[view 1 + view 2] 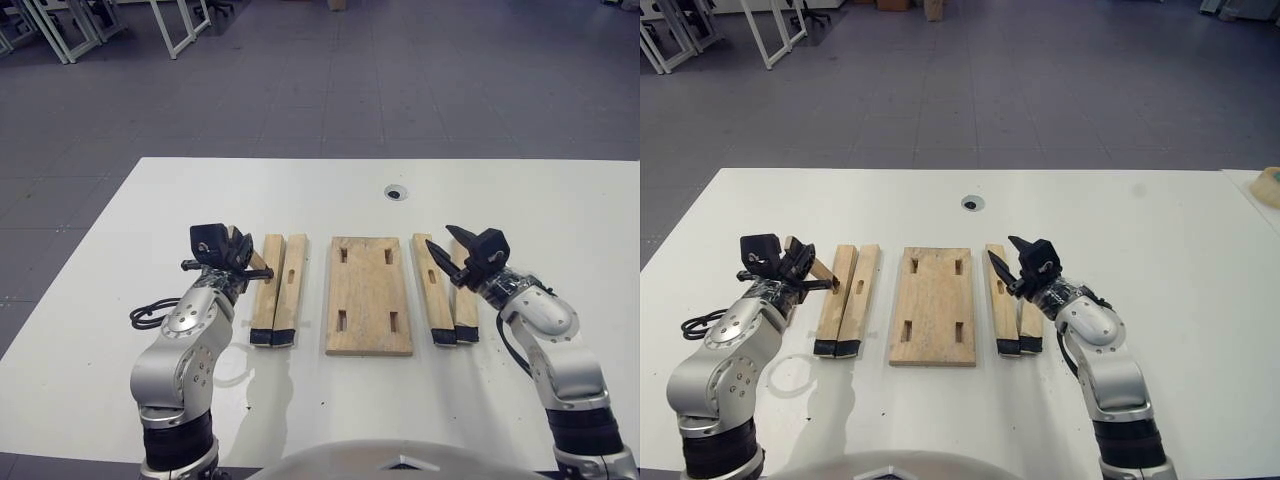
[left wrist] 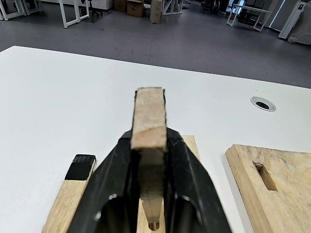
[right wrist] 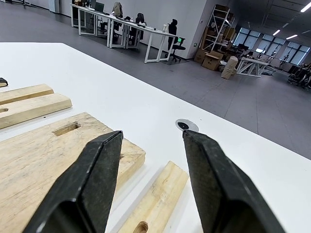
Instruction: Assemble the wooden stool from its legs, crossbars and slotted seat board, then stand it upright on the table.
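The slotted seat board (image 1: 369, 295) lies flat in the middle of the table. Two wooden legs (image 1: 278, 290) with black end caps lie side by side to its left, and two more legs (image 1: 446, 292) lie to its right. My left gripper (image 1: 243, 262) hovers over the far end of the left legs, shut on a short wooden crossbar (image 2: 149, 121) that sticks out past its fingers. My right gripper (image 1: 440, 240) is open above the far end of the right legs, with nothing between its fingers (image 3: 92, 189). The seat board (image 3: 43, 160) shows beside it.
A round cable hole (image 1: 397, 192) sits in the white table (image 1: 540, 215) beyond the board. A black cable (image 1: 150, 315) loops beside my left arm, and a thin white ring (image 1: 790, 375) lies near it. Office floor and desks lie beyond the far edge.
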Robot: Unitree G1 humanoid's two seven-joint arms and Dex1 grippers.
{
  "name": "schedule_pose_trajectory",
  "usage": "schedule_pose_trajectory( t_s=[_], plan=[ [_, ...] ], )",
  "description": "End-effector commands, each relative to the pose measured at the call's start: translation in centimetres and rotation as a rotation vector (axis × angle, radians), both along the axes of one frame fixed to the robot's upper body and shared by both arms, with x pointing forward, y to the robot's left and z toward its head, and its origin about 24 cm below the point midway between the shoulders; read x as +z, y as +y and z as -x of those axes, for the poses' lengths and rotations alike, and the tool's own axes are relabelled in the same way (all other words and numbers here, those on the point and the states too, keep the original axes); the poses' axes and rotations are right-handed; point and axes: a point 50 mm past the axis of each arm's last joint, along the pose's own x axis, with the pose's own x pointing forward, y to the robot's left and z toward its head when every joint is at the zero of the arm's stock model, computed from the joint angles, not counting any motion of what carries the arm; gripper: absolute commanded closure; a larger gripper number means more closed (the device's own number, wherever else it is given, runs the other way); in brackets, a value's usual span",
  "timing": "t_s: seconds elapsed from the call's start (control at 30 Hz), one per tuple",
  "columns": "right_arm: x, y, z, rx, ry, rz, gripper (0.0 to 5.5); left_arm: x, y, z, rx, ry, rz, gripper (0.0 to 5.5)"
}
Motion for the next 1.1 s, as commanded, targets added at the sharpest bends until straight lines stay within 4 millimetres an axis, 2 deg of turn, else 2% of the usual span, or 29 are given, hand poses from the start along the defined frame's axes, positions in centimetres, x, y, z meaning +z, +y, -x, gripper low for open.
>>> schedule_pose_trajectory(
  t_s=[0.03,0.27,0.43,0.47,0.57,0.7,0.77,0.93,1.1],
  plan=[
    [0.1,-0.3,-0.1,-0.006,0.0,0.016,3.23,-0.7,-0.1,0.5,-0.008,0.037,-0.006,5.08],
    [0.0,-0.2,-0.2,-0.009,0.0,0.016,3.23,-2.4,-0.6,0.7,-0.013,0.097,0.085,5.08],
    [0.0,-0.3,-0.2,-0.011,0.0,0.016,3.23,-3.6,-0.3,0.8,0.005,0.142,0.07,5.08],
    [0.0,-0.3,-0.2,-0.011,0.001,0.016,3.23,-3.8,-0.1,1.0,0.011,0.158,0.055,5.08],
    [0.0,-0.3,-0.2,-0.011,0.001,0.016,3.23,-4.4,0.9,1.3,-0.023,0.208,-0.136,5.08],
    [0.1,-0.3,-0.4,-0.02,-0.004,0.014,3.23,-4.0,2.2,0.8,-0.076,0.206,-0.279,5.08],
    [0.1,-0.3,-0.5,-0.023,-0.006,0.011,3.23,-3.5,2.4,0.2,-0.073,0.173,-0.265,5.08],
    [0.0,-0.4,-0.4,-0.031,-0.006,0.01,3.23,-2.8,2.2,-0.3,-0.068,0.116,-0.091,5.08],
    [-0.2,-0.4,-0.2,-0.037,-0.003,0.009,3.23,-2.7,4.1,-0.2,-0.068,0.129,-0.044,5.08]
  ],
)
